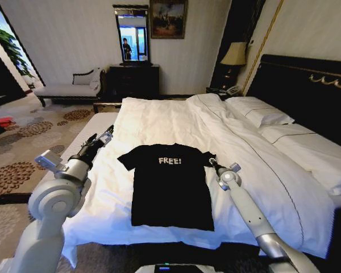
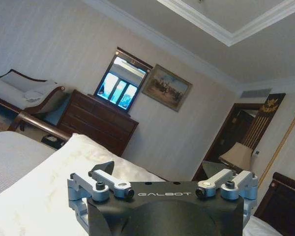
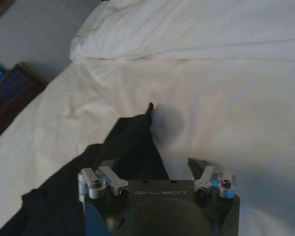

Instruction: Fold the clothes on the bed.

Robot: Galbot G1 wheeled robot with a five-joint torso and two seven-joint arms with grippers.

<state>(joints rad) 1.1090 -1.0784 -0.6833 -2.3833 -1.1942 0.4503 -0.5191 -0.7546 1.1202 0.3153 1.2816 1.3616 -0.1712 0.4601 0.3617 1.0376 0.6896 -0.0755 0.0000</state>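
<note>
The clothes, a black T-shirt with white "FREE!" lettering, lie flat and spread out on the white duvet of the bed, near its side edge closest to me. My right gripper is at the tip of the shirt's right sleeve. In the right wrist view, the right gripper is open low over the sleeve's black cloth. My left gripper hangs open above the duvet, left of the shirt's other sleeve and apart from it. From the left wrist, the left gripper points across the bed toward the far wall.
Pillows and a dark headboard lie to the right, with a bedside lamp behind them. A dark dresser with a mirror and a chaise bench stand against the far wall. Patterned carpet lies left of the bed.
</note>
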